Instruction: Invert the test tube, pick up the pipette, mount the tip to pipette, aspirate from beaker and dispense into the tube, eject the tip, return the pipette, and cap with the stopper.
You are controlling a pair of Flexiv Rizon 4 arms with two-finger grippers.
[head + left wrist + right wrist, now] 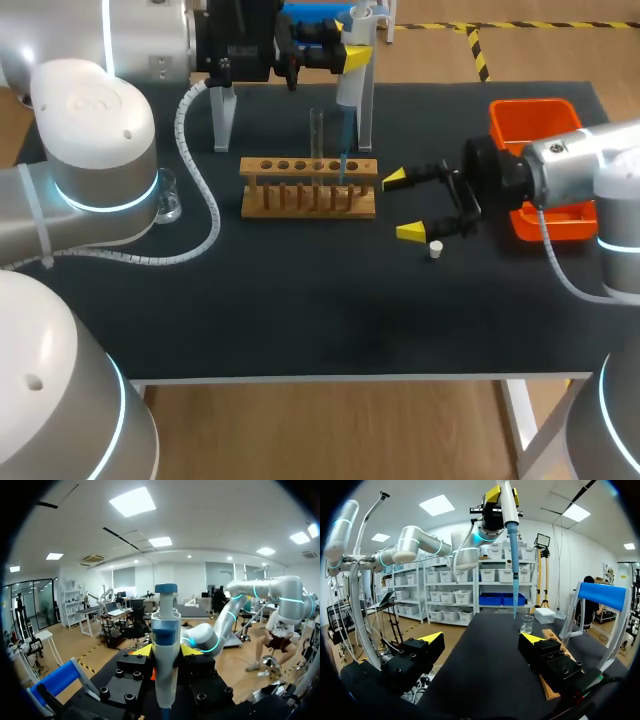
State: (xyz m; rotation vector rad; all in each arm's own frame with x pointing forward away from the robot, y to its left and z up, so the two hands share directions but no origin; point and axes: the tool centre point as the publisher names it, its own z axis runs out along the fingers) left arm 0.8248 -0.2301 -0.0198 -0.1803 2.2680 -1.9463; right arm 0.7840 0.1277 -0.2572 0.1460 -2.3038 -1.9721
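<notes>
My left gripper (345, 55) is shut on the white and blue pipette (350, 75), held upright high over the back of the table. Its blue tip (343, 160) hangs in the air well above the wooden rack (308, 187), just right of a clear test tube (317, 130) standing upright in it. In the left wrist view the pipette (165, 645) sits between the yellow fingers (142, 650). My right gripper (405, 206) stands open beside the rack's right end, with the white stopper (435, 250) on the mat just in front of it. The beaker (167, 196) stands at the left; the right wrist view shows the beaker (527, 624) beyond the hanging tip (514, 585).
An orange bin (530, 125) sits at the right edge, partly behind my right arm. The pipette stand's white legs (222, 120) rise behind the rack, with a blue bar (310, 12) on top. Black mat (300, 300) lies in front of the rack.
</notes>
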